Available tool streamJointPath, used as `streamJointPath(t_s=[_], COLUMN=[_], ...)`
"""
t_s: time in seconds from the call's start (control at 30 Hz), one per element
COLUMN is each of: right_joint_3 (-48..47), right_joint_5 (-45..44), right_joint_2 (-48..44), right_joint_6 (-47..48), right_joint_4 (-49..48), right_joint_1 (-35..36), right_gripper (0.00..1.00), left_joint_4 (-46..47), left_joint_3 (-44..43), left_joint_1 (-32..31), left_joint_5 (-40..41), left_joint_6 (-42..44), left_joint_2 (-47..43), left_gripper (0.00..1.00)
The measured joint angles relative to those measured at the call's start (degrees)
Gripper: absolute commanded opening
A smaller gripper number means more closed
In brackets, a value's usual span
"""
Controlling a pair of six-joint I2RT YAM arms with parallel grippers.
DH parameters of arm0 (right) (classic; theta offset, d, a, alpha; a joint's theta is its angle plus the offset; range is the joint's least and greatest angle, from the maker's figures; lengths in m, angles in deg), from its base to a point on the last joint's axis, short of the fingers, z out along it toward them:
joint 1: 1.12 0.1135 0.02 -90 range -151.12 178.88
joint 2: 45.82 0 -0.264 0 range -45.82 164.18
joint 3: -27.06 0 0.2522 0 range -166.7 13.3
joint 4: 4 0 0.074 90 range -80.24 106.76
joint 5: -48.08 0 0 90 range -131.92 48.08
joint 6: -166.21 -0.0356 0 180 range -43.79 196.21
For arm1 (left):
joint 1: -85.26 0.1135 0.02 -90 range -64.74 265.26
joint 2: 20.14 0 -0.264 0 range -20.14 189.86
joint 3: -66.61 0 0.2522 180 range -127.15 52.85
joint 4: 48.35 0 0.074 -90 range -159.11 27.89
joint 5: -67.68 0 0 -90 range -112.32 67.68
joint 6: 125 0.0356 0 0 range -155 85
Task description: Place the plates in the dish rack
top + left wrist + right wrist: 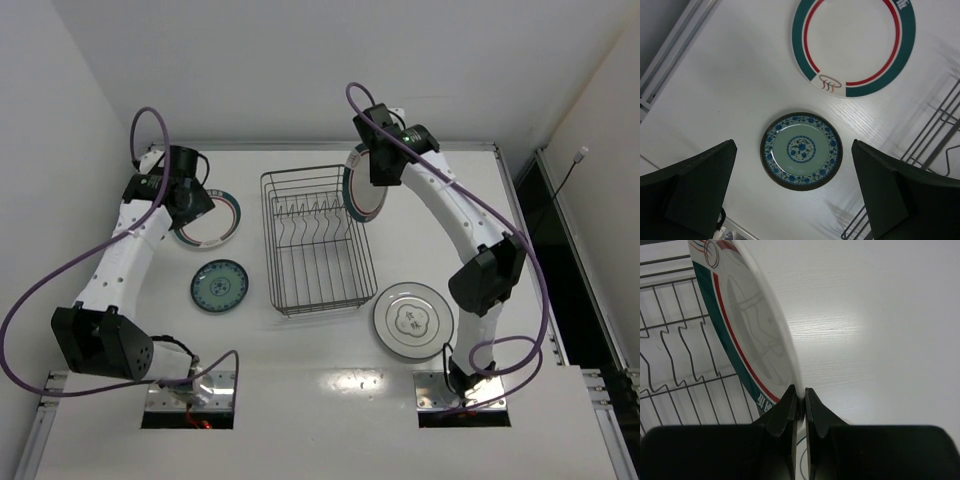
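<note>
As seen from above, the right gripper [380,168] was closed on the rim of a teal-rimmed plate [362,192], held on edge at the far right corner of the dish rack [315,245]. Loading this plate was judged the step in hand; lowering it between the prongs would be called for next. The right arm was arched far forward. The left gripper [192,203] was poised above a red-lined plate [218,222]. A small patterned plate [219,286] and a grey-white plate [411,320] were seen flat on the table [330,390]. From the left wrist, fingers [700,185] were spread wide, nothing held. From the right wrist, fingers [785,412] were pinched on the rim beside rack wires
</note>
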Motion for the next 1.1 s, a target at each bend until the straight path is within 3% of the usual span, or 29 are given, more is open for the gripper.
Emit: streamJointPath(t_s=[0.37, 0.67, 0.93, 1.1], right_joint_3=[-0.5, -4.1, -2.9, -2.3], right_joint_5=[0.1, -6.1, -5.1, -5.1], right_joint_2=[2.6, 8.8, 11.5, 11.9], right_joint_6=[0.4, -0.9, -1.3, -1.7], right_joint_4=[-0.1, -0.7, -0.6, 0.7], right_joint_1=[2.6, 6.7, 8.6, 9.0], right_gripper=[0.00, 0.00, 0.01, 0.13], left_joint_4=[0.7, 2.8, 4.9, 5.7], left_joint_3=[0.0, 0.1, 0.8, 2.9], left_joint_1=[8.8, 11.5, 13.1, 13.6], left_joint_5=[0.1, -0.5, -1.9, -3.1], left_joint_6=[3.4, 1.7, 1.6, 1.6], left_joint_2=[3.0, 8.0, 11.5, 12.5], left_gripper=[1.00, 1.00, 1.00, 1.00])
